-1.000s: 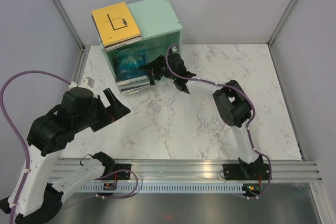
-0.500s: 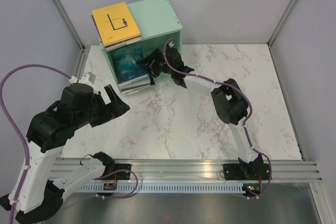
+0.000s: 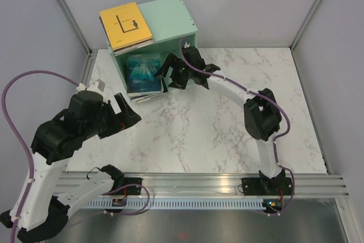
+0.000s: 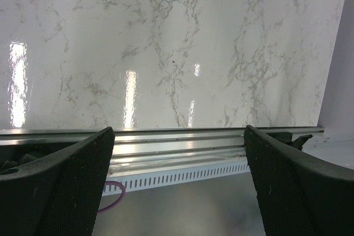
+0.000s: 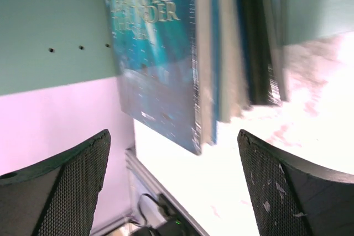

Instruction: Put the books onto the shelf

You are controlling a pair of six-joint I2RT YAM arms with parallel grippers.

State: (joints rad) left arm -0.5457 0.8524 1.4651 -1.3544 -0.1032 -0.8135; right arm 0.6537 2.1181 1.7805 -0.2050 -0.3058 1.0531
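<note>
Mint-green shelf in far-left corner of marble table. Teal-blue book tops stack inside, edges jutting past opening. Yellow-orange book on shelf roof. Right gripper beside stack, fingers spread, holding nothing. Left gripper wide apart, well clear of shelf.

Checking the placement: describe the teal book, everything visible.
The teal book is a thin glossy paperback, blue-green cover art with pale title lettering. It lies flat, cover up, topping the stack in the shelf, near edge sticking out of the opening. The right gripper, open, is beside it, seemingly not touching.
</note>
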